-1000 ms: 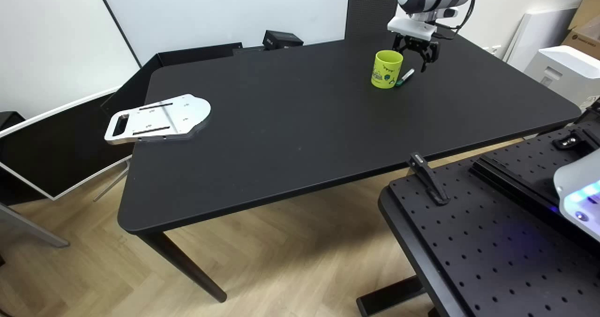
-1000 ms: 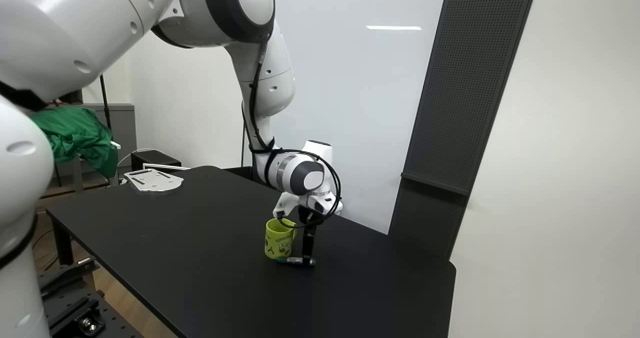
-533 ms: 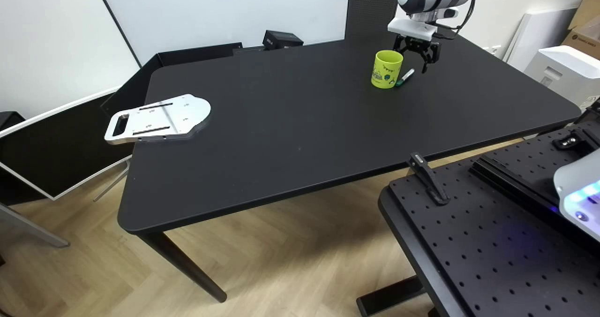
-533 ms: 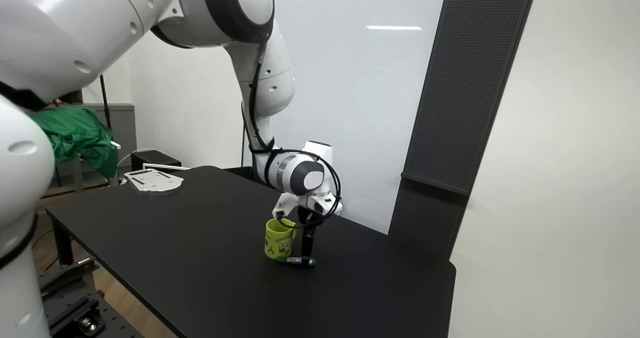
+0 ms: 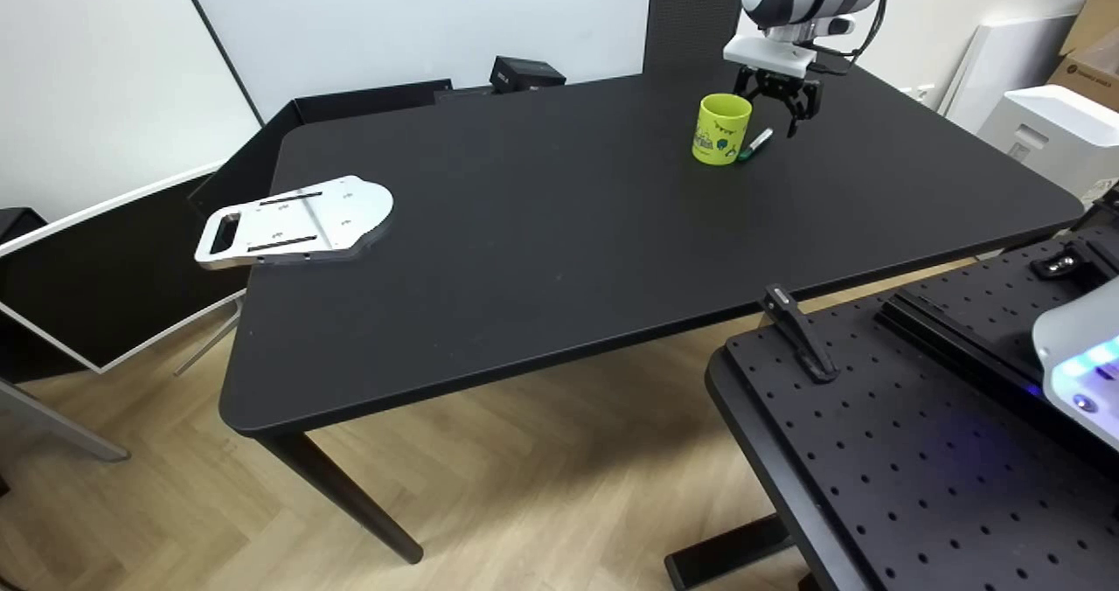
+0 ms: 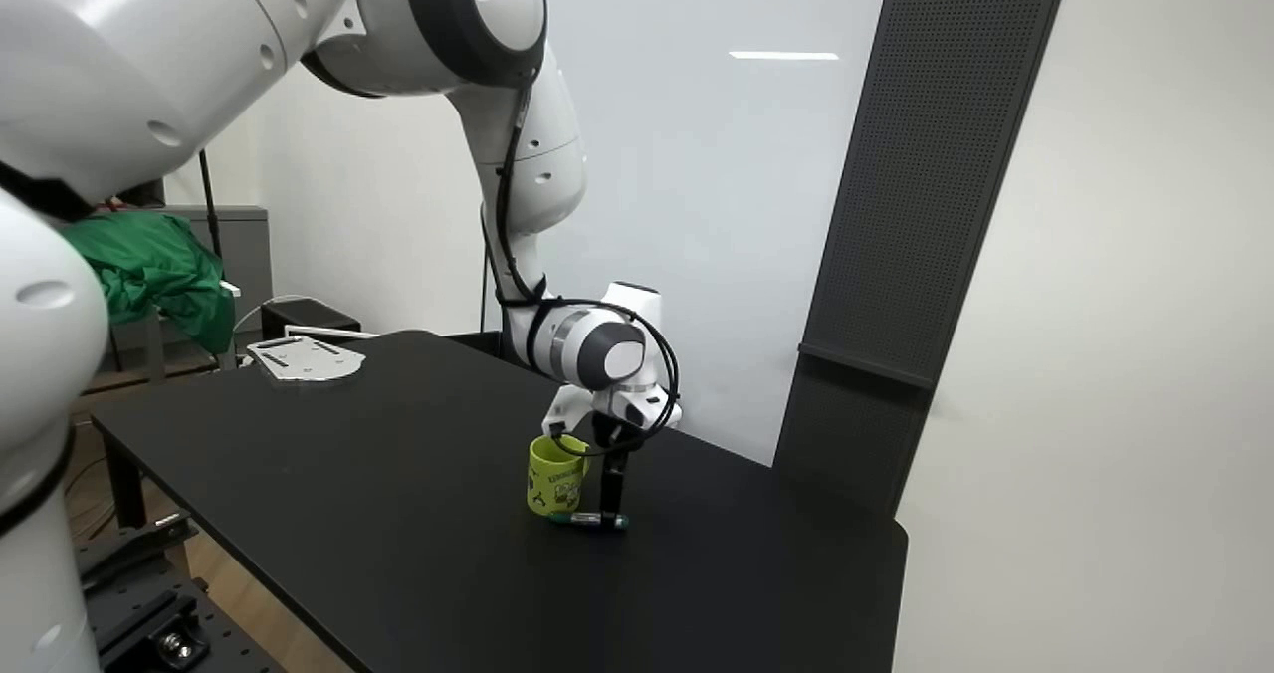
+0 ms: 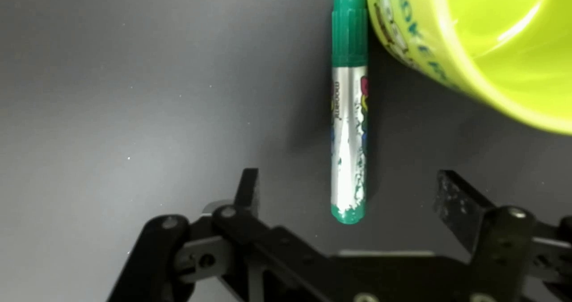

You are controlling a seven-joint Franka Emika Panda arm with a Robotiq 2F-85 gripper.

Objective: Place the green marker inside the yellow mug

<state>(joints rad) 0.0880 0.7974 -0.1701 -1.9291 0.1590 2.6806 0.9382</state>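
Observation:
The green marker (image 7: 348,114) has a green cap and end and a silvery body. It lies flat on the black table, its cap beside the mug's base; I cannot tell if they touch. It shows in both exterior views (image 5: 757,142) (image 6: 585,519). The yellow mug (image 7: 411,38) is yellow-green with printed drawings and stands upright, also in both exterior views (image 5: 722,128) (image 6: 552,484). My gripper (image 7: 348,174) is open and points down. In the wrist view its fingers (image 7: 460,203) stand apart on either side of the marker's rear end, not touching it.
A white flat plate (image 5: 306,215) with a handle slot lies at the table's far end from the mug. A black box (image 5: 527,75) is behind the table's back edge. A perforated black table (image 5: 918,416) stands beside the black table (image 5: 524,311).

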